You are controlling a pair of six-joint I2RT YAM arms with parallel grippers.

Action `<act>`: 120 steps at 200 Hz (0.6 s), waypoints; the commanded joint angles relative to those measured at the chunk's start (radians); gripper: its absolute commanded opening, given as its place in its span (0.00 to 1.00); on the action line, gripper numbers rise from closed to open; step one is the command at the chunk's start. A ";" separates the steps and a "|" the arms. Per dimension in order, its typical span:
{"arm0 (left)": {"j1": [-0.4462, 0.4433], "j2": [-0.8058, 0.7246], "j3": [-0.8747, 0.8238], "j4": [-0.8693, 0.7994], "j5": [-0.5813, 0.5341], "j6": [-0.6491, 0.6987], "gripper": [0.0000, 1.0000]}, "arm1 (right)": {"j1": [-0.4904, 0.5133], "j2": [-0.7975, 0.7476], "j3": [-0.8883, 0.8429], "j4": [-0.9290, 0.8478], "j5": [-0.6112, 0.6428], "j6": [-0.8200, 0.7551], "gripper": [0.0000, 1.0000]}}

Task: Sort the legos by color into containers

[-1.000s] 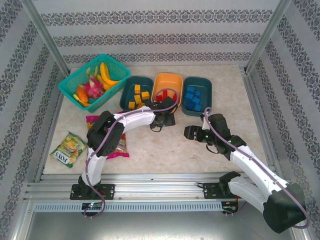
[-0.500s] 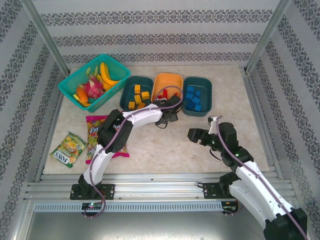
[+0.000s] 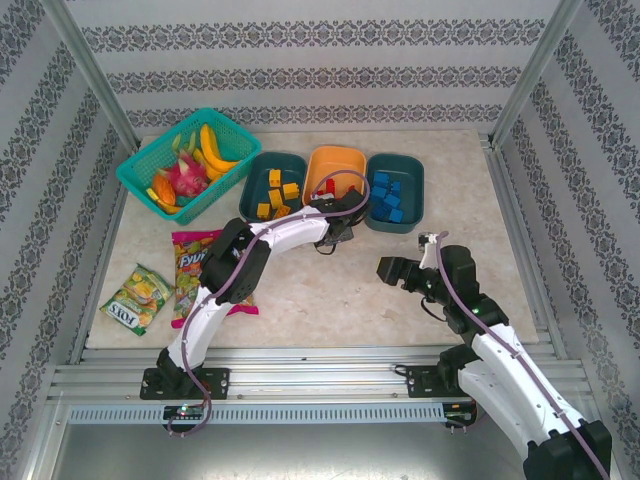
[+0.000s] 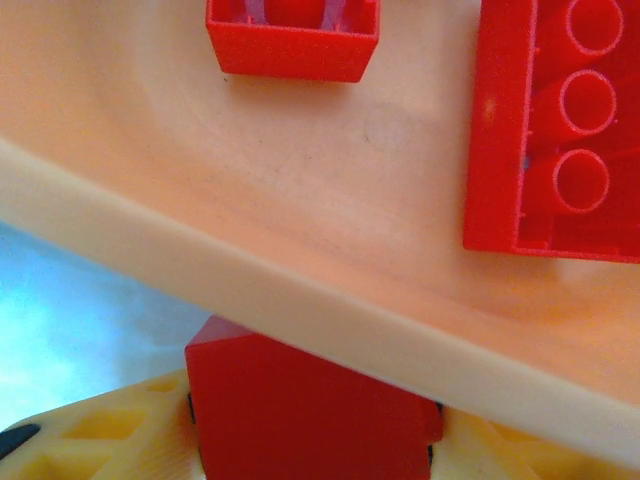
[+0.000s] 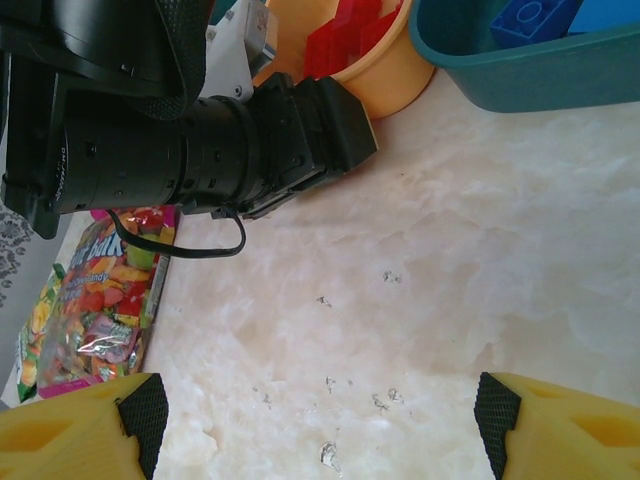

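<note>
Three trays stood in a row at the far side of the table [image 3: 470,200], every one of them loaded. The left teal tray [image 3: 247,195] carried the orange-yellow bricks [image 3: 275,192]. The orange tray [image 3: 335,150] in the middle carried the red bricks [image 3: 327,188], and the right teal tray [image 3: 418,190] carried the blue bricks [image 3: 385,195].

Out went the left arm, stretched right up to the orange tray's near edge, and the left end effector [image 3: 323,205] was clenched on one red brick [image 4: 312,405]. The wrist view had that brick wedged between the yellow fingers [image 4: 100,440], just on the near side of the tray's pale rim. Whether it touched the rim, I could not tell. Two more red pieces lay on the tray floor beyond it.

Over on the other side, the right end effector [image 3: 385,268] hung above bare table, well apart from the trays. Its jaws were spread wide and released, nothing between the yellow fingers [image 5: 70,430]. Its camera looked across at the left arm's black wrist [image 5: 200,150] and the near corners of the orange and right teal trays.

Off to the left, a turquoise basket [image 3: 135,178] held toy fruit. Two candy bags [image 3: 190,265] lay on the table beside the left arm.
</note>
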 commanded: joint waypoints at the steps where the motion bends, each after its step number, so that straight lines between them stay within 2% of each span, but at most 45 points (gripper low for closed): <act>1: -0.006 0.025 0.019 -0.030 -0.030 0.010 0.50 | -0.007 -0.002 -0.018 0.009 -0.028 0.014 0.82; 9: -0.006 0.019 0.012 -0.035 -0.031 0.008 0.44 | -0.007 0.000 -0.020 0.009 -0.028 0.015 0.82; 32: -0.007 -0.017 -0.033 -0.039 -0.036 0.001 0.41 | -0.009 0.006 -0.018 0.012 -0.022 0.017 0.82; 44: -0.006 -0.043 -0.061 -0.043 -0.038 -0.004 0.35 | -0.009 0.012 -0.015 0.013 -0.018 0.017 0.82; 90: -0.008 -0.194 -0.217 -0.050 -0.002 -0.031 0.33 | -0.011 0.053 0.001 0.032 -0.014 0.015 0.82; 120: -0.009 -0.294 -0.266 -0.107 0.032 0.007 0.33 | -0.009 0.082 0.023 0.039 -0.017 0.014 0.82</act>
